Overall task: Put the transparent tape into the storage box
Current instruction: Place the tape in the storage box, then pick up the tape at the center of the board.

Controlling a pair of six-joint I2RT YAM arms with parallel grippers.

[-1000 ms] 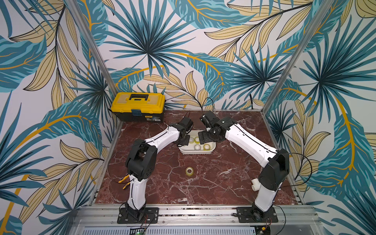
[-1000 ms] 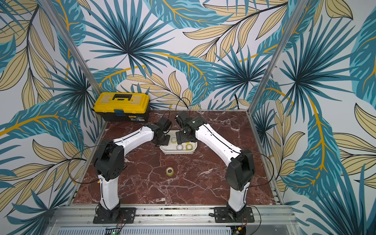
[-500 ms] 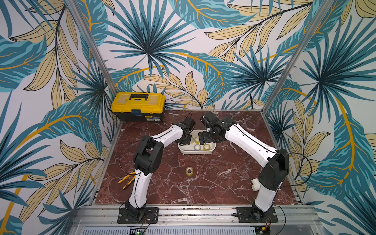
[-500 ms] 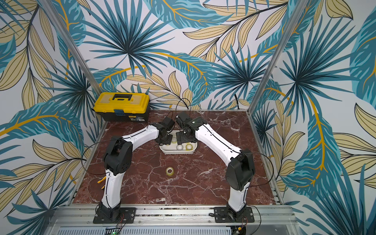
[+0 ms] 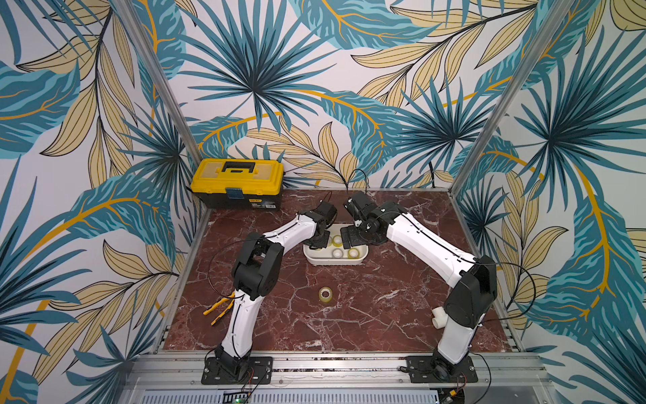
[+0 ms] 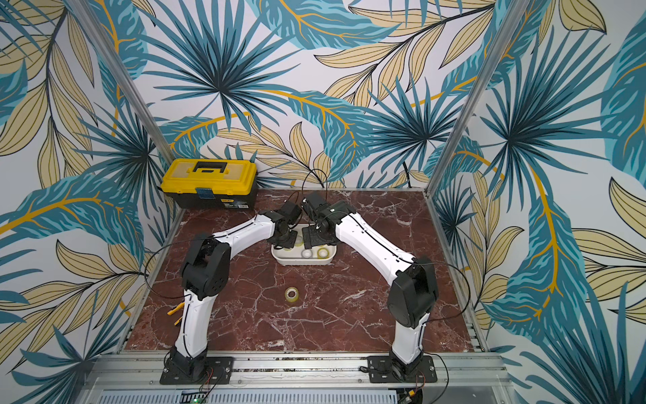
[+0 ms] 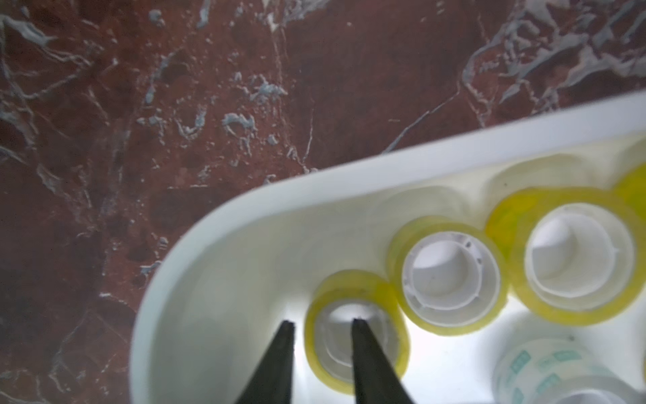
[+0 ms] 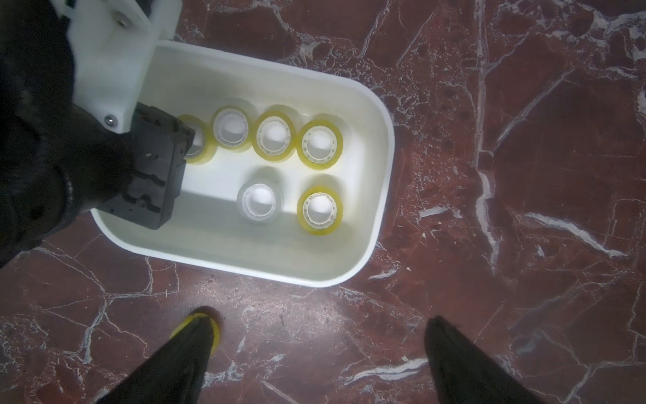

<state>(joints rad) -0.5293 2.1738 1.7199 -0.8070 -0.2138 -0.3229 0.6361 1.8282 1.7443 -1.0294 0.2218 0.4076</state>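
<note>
Now we see six rolls of transparent tape (image 8: 274,136) standing in the storage box (image 8: 382,147); our left claw (image 7: 322,320) is narrowly parted astride one roll's wall. Another roll (image 5: 326,293) lies on the surface (image 5: 367,314), and our right claw (image 8: 318,316) is spread wide, empty.

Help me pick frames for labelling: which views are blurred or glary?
Left wrist view: soft throughout, the tub washed out white, the left pincer a dark blur. Right wrist view: sharper, mild glare on the tub floor. Both top views: evenly lit and crisp, though the loose tape roll is tiny.
</note>
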